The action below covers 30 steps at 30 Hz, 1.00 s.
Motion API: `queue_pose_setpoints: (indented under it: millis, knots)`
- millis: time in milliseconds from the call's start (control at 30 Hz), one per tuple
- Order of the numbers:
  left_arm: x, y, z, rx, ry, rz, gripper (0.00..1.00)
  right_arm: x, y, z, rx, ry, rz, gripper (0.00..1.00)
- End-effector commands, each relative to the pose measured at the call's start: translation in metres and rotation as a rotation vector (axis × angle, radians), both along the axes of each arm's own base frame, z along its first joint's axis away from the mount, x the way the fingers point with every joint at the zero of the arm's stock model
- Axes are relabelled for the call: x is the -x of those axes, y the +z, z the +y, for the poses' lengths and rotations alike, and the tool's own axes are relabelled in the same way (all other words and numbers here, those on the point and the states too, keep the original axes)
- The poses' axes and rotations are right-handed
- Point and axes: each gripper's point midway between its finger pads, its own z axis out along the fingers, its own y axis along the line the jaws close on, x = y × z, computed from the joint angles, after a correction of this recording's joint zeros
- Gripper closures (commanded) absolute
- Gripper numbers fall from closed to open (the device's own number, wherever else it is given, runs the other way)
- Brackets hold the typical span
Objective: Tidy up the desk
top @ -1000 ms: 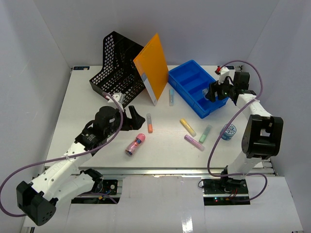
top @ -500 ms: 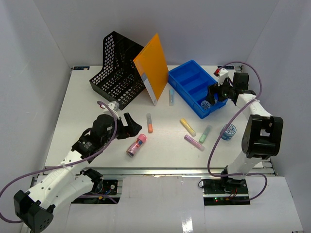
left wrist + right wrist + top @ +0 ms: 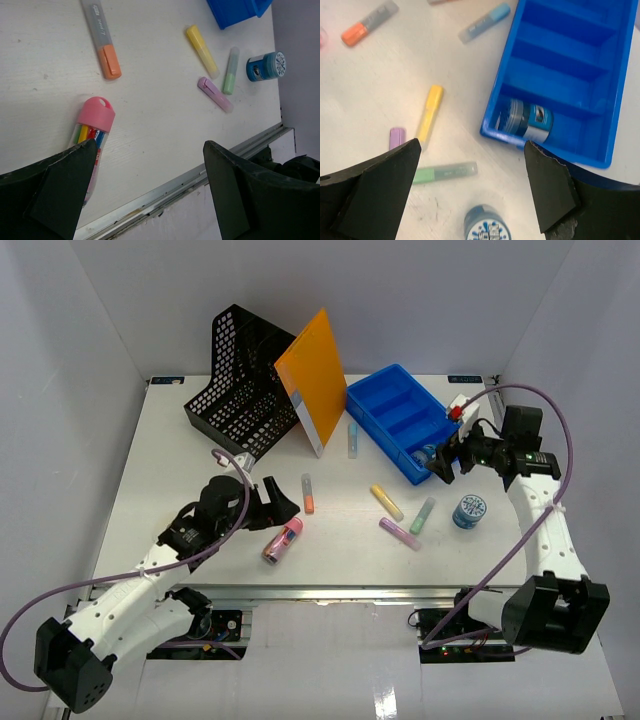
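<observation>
We see 1 blue-and-grey round tub [image 3: 530, 119] lying in the end compartment of the blue plastic tray [image 3: 560, 52]; the left gripper [image 3: 149, 147] and right gripper [image 3: 471, 145] both gape, empty.

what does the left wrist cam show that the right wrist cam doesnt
Left wrist only: more than a sliver of the pink-capped pen tube and the aluminium rail edging the desk. Right wrist only: the light blue highlighter and a blue roll lying in an end compartment of the blue tray. Both: the orange highlighter, yellow highlighter, green highlighter, purple highlighter and blue round container, plus a corner of that tray.
</observation>
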Motion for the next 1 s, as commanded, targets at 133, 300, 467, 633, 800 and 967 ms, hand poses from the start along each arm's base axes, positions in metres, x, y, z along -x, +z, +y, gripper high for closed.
queue_pose_setpoints:
  millis: [133,300,467,633,800,967]
  knots:
    - [0.013,-0.021,-0.015,0.062,-0.114,-0.003,0.02,0.034,-0.066,-0.071,0.313,-0.296,0.196,0.10]
    - [0.019,-0.022,-0.017,0.086,-0.142,-0.012,0.02,0.031,-0.087,-0.106,0.402,-0.511,0.290,0.10]
    - [0.025,-0.027,-0.019,0.115,-0.155,-0.002,0.02,0.034,-0.115,-0.116,0.431,-0.563,0.379,0.10]
    - [0.031,-0.030,-0.019,0.128,-0.165,0.015,0.02,0.031,-0.130,-0.112,0.384,-0.559,0.449,0.10]
    - [0.032,-0.027,-0.020,0.137,-0.173,0.013,0.02,0.029,-0.142,-0.118,0.387,-0.565,0.482,0.10]
    - [0.032,-0.026,-0.023,0.146,-0.185,0.017,0.02,0.034,-0.159,-0.122,0.373,-0.532,0.531,0.10]
